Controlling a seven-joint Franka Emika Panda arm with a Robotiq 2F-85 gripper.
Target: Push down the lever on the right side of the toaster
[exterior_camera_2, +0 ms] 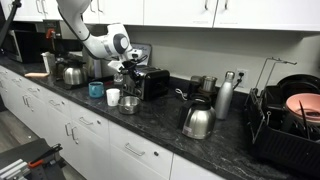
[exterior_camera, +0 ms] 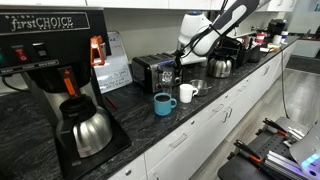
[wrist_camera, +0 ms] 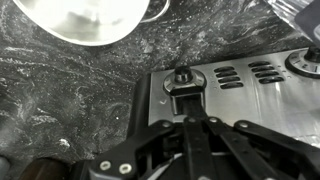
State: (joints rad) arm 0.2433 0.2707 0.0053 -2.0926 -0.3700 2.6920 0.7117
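1 dark counter | 1 toaster at the back by the wall | 1 claw, fingers pressed together, just over the toaster's lever | 2 mugs in front: blue mug, white mug

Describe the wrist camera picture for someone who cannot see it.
The robot's closed gripper points at the lever knob on the side of a toaster. The toaster sits on a dark marbled counter, with a shiny metal bowl beyond.
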